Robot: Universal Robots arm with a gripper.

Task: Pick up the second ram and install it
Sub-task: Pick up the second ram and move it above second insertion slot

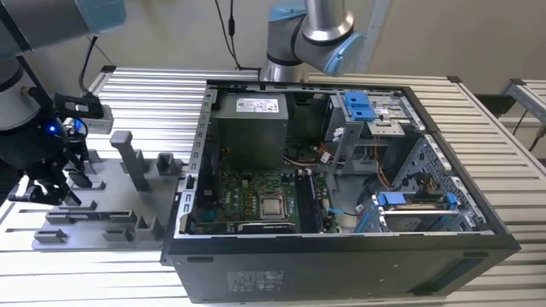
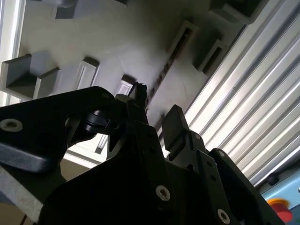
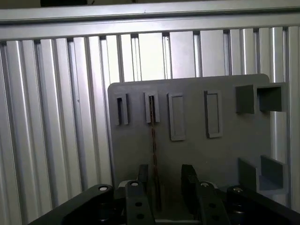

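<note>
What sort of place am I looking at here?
Likely a robotics lab bench for computer assembly: an opened desktop case on a slatted metal table, a grey fixture tray beside it, a robot arm.

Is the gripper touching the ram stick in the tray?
Cannot tell. In the first wrist view the gripper straddles the second ram: one finger stands clear, the other sits too close to judge.

In the exterior view the tray (image 1: 115, 192) lies on the tabletop (image 1: 153, 96) at nine o'clock of the computer case (image 1: 341, 262), with the end effector (image 1: 53, 192) over its nine o'clock end. In the first wrist view the second ram (image 3: 153, 140) stands in a tray slot between the end effector's fingers.
</note>
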